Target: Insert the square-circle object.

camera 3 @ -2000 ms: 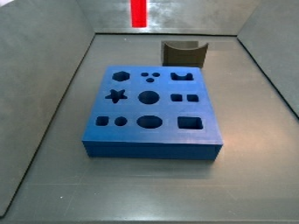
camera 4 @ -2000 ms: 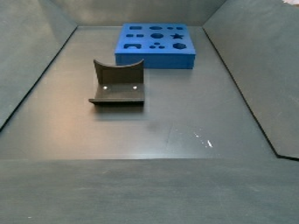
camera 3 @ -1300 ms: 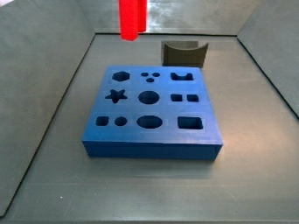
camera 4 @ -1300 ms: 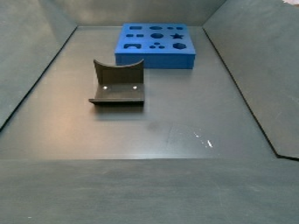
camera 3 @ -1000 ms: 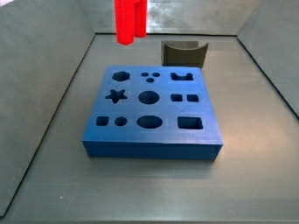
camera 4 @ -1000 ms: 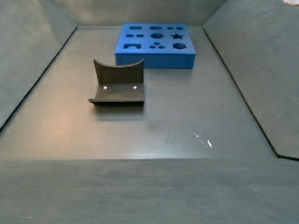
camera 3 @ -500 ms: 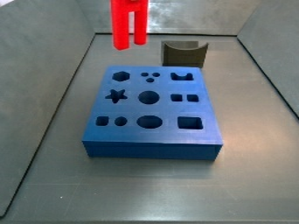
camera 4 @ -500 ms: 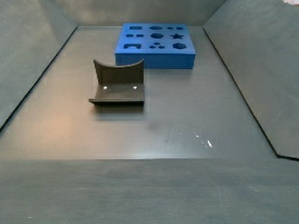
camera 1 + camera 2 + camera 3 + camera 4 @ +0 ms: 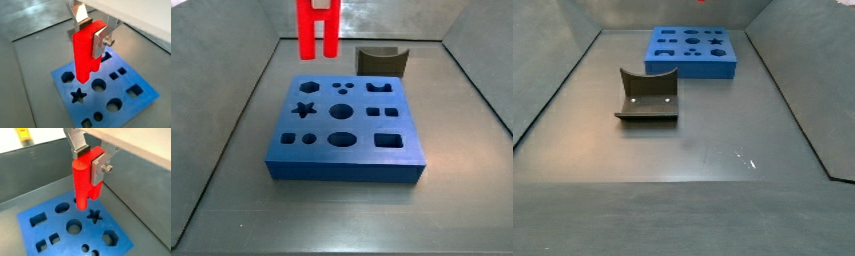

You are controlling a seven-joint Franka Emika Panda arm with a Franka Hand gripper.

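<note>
Thirteen holes of different shapes are cut into the blue board (image 9: 345, 172) that lies closest in a side view. One hole is a star, some are round and some are square. The board is a thick, flat slab with a smooth, dull top. It lies flat on the grey surface (image 9: 465, 200), which looks like shiny metal, with grey walls rising around it.

Just behind the far right corner of the board stands an empty holder (image 9: 381, 60). It is a small, dark olive-brown stand with thin walls and a half-round dip scooped out of its top. It stands upright on the surface, not in any hole and apart from the hand. Another side view shows the holder (image 9: 648, 95) standing alone, well apart from the board (image 9: 714, 68).

Farthest back and higher up, the red block (image 9: 317, 50) hangs in the air above the far left end of the board. Its two long, straight prongs point down with a gap between them. The hand is shut and holds the red block.

In a wrist view the red block (image 9: 83, 77) looks like a smooth red bar hanging over the board (image 9: 93, 106), near the star hole. A silver finger presses on its side.
</note>
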